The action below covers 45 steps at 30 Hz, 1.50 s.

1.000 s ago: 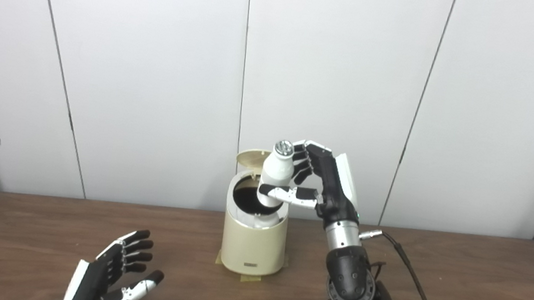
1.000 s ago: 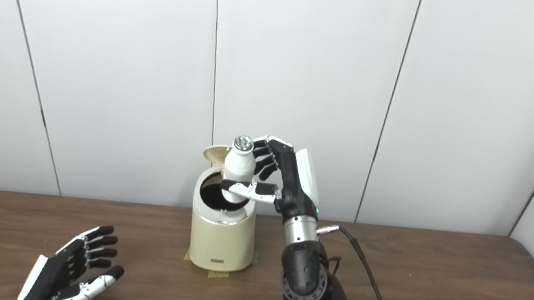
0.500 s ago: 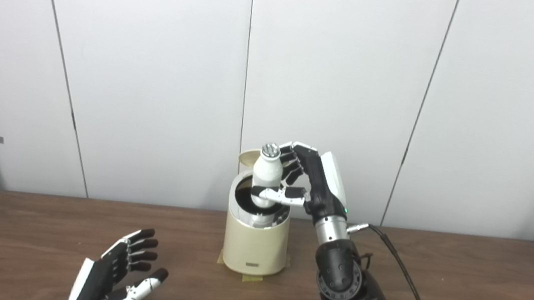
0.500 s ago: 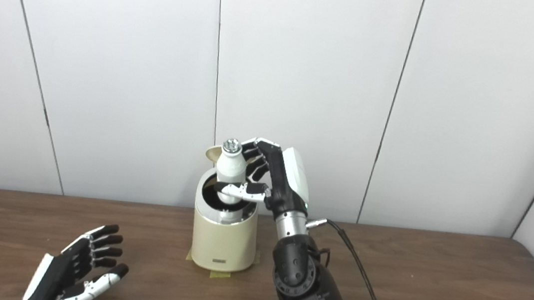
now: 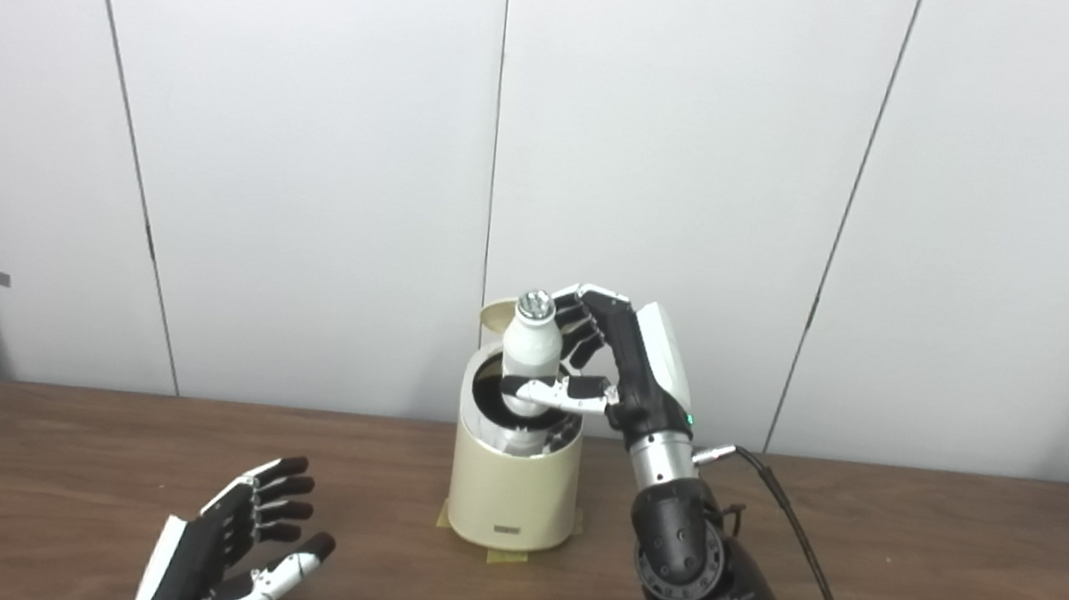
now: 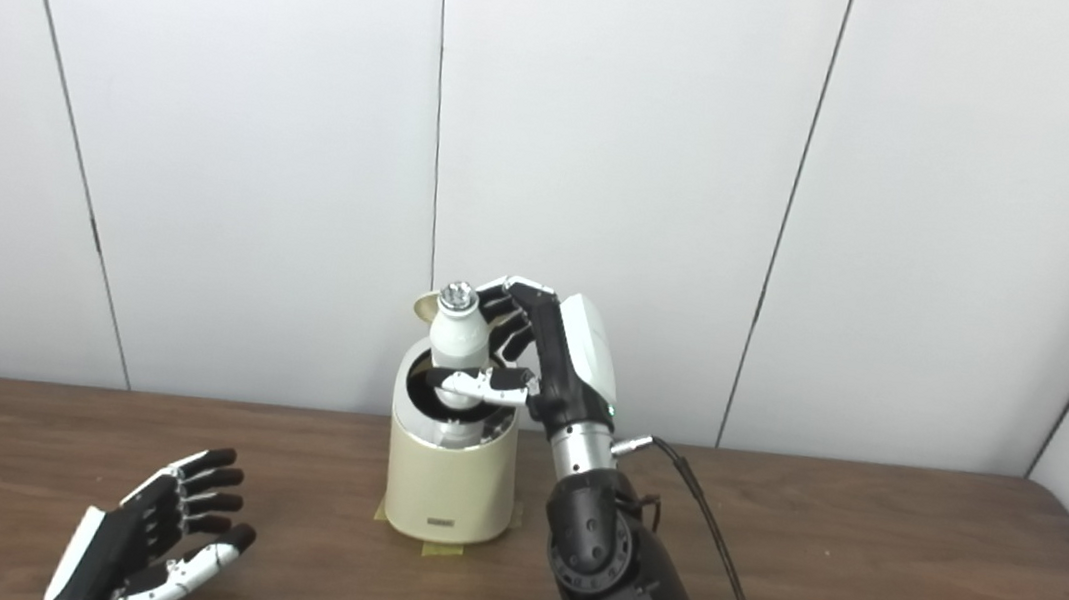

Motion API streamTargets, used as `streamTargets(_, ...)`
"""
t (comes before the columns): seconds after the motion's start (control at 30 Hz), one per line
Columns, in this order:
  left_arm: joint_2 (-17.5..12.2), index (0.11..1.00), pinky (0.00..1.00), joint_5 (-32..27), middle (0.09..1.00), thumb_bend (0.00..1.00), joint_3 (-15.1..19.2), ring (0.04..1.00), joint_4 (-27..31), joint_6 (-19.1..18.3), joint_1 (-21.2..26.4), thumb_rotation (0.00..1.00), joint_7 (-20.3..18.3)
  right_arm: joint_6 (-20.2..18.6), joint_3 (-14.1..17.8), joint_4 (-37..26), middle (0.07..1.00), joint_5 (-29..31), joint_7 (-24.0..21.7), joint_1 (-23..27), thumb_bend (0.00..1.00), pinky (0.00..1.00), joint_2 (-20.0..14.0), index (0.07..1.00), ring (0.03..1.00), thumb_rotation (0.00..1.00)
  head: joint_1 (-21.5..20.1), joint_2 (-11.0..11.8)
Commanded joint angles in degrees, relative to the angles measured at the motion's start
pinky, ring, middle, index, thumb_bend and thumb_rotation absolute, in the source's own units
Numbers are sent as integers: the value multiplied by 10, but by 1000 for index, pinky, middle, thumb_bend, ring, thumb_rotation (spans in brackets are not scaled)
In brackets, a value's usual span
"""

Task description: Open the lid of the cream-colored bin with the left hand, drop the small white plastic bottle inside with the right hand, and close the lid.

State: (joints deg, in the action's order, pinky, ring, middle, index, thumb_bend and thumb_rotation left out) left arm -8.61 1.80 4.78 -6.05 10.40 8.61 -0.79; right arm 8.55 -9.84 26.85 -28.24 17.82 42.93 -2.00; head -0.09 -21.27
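The cream-colored bin [image 5: 512, 494] stands in the middle of the brown table, its round lid [image 5: 498, 314] tipped up at the back and its dark mouth showing. My right hand [image 5: 622, 370] is shut on the small white bottle [image 5: 530, 348] with a silver cap and holds it upright right over the bin's mouth, its base at the rim. My left hand [image 5: 234, 548] is open and empty, palm toward the bin, low over the table to the front left of the bin. The same scene shows in the right eye view, with the bin [image 6: 448, 481] and bottle [image 6: 450, 336].
The table [image 5: 915, 585] is brown wood, with white wall panels right behind it. A black cable [image 5: 799, 542] runs from my right wrist across the table to the front right. Tape holds the bin's base.
My right hand has carried the bottle leftward and a little down, from the bin's right rim to over its mouth. The left hand stays as it was. The camera has shifted slightly.
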Motion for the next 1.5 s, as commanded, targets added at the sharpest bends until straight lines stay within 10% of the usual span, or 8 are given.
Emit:
streamTargets(0.0, 3, 817, 675, 4, 776, 664, -5, 720, -2, 28, 1, 188, 4, 8, -2, -27, 493, -3, -7, 23, 517, 336, -10, 523, 408, 0, 1, 1)
streamTargets(1.47, 3, 812, 681, 7, 769, 658, -6, 715, -3, 26, 1, 162, 8, 37, -6, -41, 514, -12, -21, -5, 517, 326, -27, 516, 417, 0, 0, -7)
